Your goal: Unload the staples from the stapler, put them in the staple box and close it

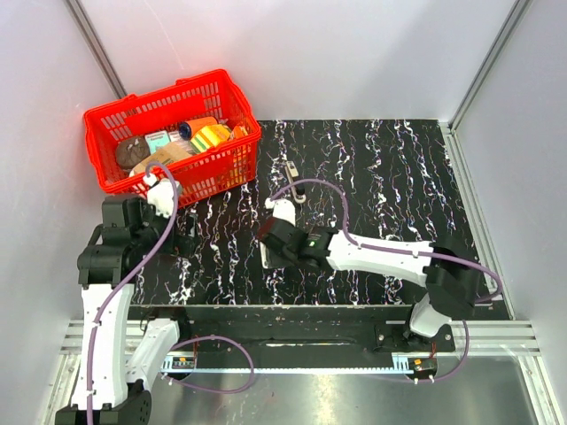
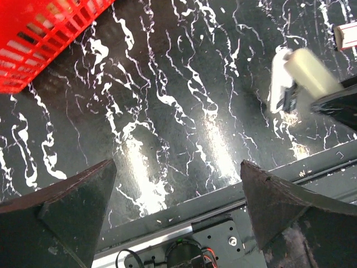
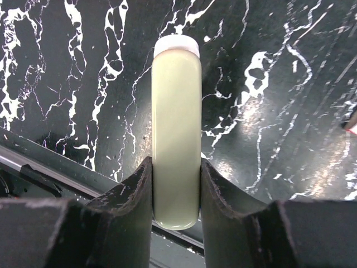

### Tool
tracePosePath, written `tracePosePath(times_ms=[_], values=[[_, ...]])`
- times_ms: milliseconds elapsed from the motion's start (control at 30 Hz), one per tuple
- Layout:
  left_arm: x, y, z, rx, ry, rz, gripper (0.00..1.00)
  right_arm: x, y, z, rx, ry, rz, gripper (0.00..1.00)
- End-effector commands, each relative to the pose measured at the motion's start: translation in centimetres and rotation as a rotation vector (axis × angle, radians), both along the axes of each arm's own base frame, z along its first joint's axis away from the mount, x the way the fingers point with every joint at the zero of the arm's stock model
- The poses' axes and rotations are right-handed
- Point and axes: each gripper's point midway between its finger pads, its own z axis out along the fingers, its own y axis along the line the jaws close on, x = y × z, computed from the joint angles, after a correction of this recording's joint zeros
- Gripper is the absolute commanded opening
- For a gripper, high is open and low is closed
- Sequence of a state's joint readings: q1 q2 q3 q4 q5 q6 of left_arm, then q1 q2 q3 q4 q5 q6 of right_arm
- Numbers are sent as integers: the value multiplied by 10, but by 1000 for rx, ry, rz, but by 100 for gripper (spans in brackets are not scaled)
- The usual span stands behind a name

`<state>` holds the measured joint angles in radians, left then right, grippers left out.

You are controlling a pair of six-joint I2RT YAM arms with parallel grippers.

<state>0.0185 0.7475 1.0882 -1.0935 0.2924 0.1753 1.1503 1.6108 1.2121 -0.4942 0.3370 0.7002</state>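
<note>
The stapler (image 3: pixel 176 134) is a pale cream bar with a white end cap, and my right gripper (image 3: pixel 175 163) is shut on its near end, one finger on each long side. In the top view the stapler (image 1: pixel 266 254) lies under that gripper (image 1: pixel 271 241), low over the black marbled table, left of centre. In the left wrist view the stapler (image 2: pixel 304 72) shows at the upper right with a white part beside it. My left gripper (image 2: pixel 177 167) is open wide with nothing between its fingers, well to the left of the stapler. The staples are hidden.
A red basket (image 1: pixel 168 97) full of groceries stands at the table's back left, and its corner (image 2: pixel 33 33) shows in the left wrist view. A small white piece (image 1: pixel 293 170) lies beyond the stapler. The metal rail (image 1: pixel 292 341) runs along the near edge.
</note>
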Motion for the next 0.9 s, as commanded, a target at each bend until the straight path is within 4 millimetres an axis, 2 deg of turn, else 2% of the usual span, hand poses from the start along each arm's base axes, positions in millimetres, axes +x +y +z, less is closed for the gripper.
tracePosePath(times_ms=[0,200,367,633,867], values=[[4,-13,15,-12,-101,-115,99,12,44,30,184,-38,-58,0],[8,-22,14,-18,-125,-193,99,15,65,60,308,-48,-61,0],[17,-23,-2,-12,-101,-214,98,20,66,92,401,-81,-93,0],[14,-45,-17,-101,-104,-321,98,18,65,114,531,-75,-132,0],[25,-63,-36,-103,-135,-452,93,8,65,131,632,-39,-122,0]])
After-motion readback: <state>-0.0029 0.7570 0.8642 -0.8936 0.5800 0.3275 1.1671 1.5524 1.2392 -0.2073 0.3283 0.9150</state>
